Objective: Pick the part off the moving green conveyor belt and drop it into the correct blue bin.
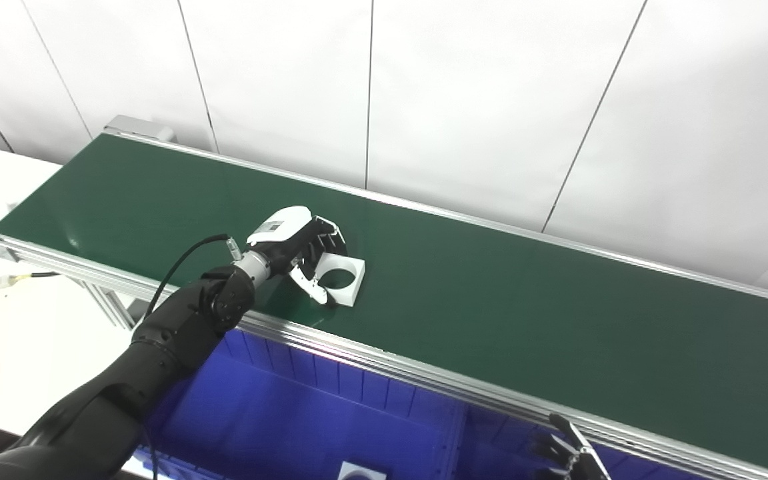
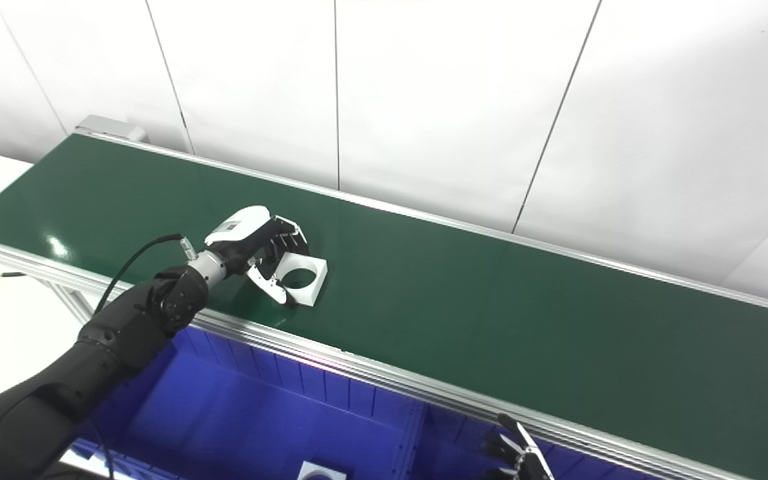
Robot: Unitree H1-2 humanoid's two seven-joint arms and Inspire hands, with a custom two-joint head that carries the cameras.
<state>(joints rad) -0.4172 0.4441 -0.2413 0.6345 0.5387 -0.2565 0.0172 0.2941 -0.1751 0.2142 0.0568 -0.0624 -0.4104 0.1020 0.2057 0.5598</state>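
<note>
A white square part with a round hole (image 1: 344, 279) lies on the green conveyor belt (image 1: 524, 313), near its front edge. My left hand (image 1: 297, 247) reaches over the belt and clasps the part, with fingers (image 1: 329, 230) on its far side and the thumb (image 1: 309, 285) on its near left edge. The part still rests on the belt. It also shows in the right eye view (image 2: 304, 277). My right hand (image 1: 574, 457) sits low at the bottom edge, below the belt's front rail, with its fingers spread and empty.
Blue bins stand below the belt's front rail: a left one (image 1: 277, 393) with a similar white part (image 1: 361, 472) on its floor, and a right one (image 1: 497, 447) past a divider. A white wall runs behind the belt. A white table (image 1: 17, 333) is on the left.
</note>
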